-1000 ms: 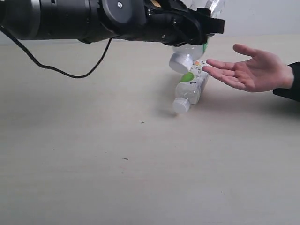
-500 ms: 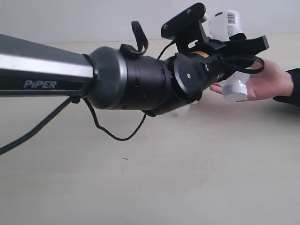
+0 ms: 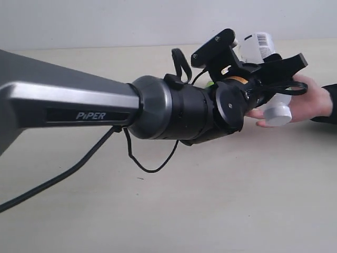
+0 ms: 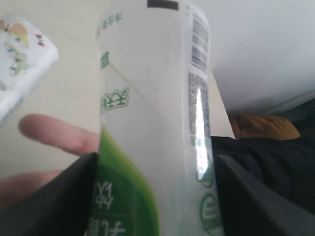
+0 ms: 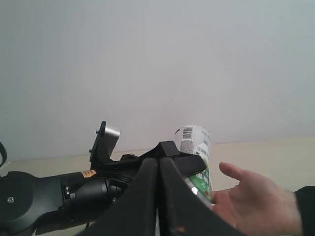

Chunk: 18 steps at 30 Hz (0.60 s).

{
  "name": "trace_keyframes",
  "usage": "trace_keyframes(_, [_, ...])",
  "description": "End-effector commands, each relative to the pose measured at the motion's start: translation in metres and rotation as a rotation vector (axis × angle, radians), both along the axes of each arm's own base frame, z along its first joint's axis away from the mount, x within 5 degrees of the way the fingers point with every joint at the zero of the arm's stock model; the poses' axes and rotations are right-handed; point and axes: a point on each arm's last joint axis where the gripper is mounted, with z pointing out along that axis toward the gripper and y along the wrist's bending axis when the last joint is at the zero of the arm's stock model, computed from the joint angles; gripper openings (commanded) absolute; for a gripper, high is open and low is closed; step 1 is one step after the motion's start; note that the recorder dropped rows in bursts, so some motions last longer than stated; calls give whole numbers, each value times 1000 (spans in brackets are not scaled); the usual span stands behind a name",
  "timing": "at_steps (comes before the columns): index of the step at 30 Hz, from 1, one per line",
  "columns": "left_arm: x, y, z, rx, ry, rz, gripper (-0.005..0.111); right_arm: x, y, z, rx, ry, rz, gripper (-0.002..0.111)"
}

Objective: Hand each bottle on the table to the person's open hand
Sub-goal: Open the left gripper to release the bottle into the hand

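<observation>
My left gripper (image 3: 280, 75) is shut on a clear bottle (image 3: 256, 43) with a green-and-white label, held tilted with its white cap (image 3: 277, 113) pointing down. The cap rests at the palm of the person's open hand (image 3: 315, 103). In the left wrist view the bottle (image 4: 152, 123) fills the space between the black fingers (image 4: 54, 201), with a finger of the hand (image 4: 54, 132) behind it. A second bottle (image 4: 19, 64) of the same kind lies on the table (image 3: 210, 200); the arm hides it in the exterior view. My right gripper (image 5: 158, 164) is shut and empty, raised above the table.
The long black left arm (image 3: 174, 113) stretches across the exterior view from the left, its cable (image 3: 150, 167) hanging toward the tabletop. A pale wall (image 5: 157, 64) stands behind the table. The person's dark sleeve (image 3: 330, 89) is at the right edge.
The left arm has swung right and lower with the bottle, bringing its cap from above the lying bottle to the person's palm. The lying bottle is now hidden behind the arm.
</observation>
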Motion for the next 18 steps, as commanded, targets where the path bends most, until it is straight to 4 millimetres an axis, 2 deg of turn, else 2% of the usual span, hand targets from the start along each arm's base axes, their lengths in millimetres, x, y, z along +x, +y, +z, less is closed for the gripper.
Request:
trace_keyframes(1, [2,-12,1,-3,-19,-44,0,0,0,0,-10,-10,-2,0])
trace_keyframes(8, [1,-16,-13,8,15,-57,0,0,0,0,-10,-10,-2,0])
trace_keyframes(15, [1,-17,-15,16,24,-68,0,0,0,0,-10,-10,-2,0])
trace_keyframes(17, [0,-18,-16,25,25,-84,7,0,0,0,-10,-10,-2,0])
trace_keyframes(18, [0,-18,-16,25,25,-84,18,0,0,0,-10,-10,-2,0])
